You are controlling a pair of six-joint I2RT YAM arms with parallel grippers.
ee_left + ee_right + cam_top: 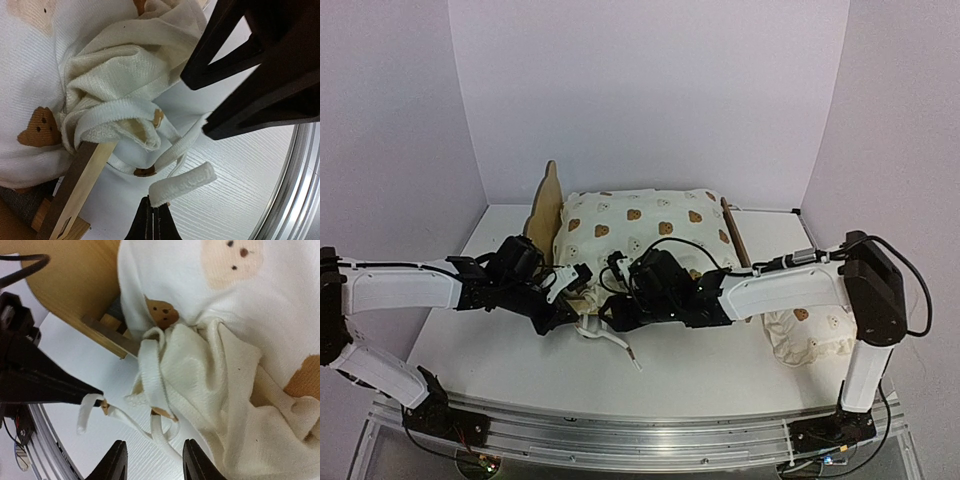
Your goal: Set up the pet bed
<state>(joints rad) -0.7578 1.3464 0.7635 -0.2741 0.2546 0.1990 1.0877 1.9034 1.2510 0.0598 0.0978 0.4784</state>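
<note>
White table [720, 375], lilac walls [650, 90]; bed [545, 205] at far centre, eared headboard to the left, cushion [640, 225] laid on it, both grippers working at its near-left corner. Left gripper [154, 212] is pinched tight on the end of one tie [182, 182], and right gripper [155, 462] has its jaws apart over the loose loops, holding nothing. This is probably tying the cushion to the rail [82, 175], so keep the held end taut and low and let the right take the other strap close to the rail, clear of the bunched cloth. Ties are flat, ribbed, limp cotton; the cushion is puffy and bear-printed; the rail is thin, smooth, square-edged plywood.
</note>
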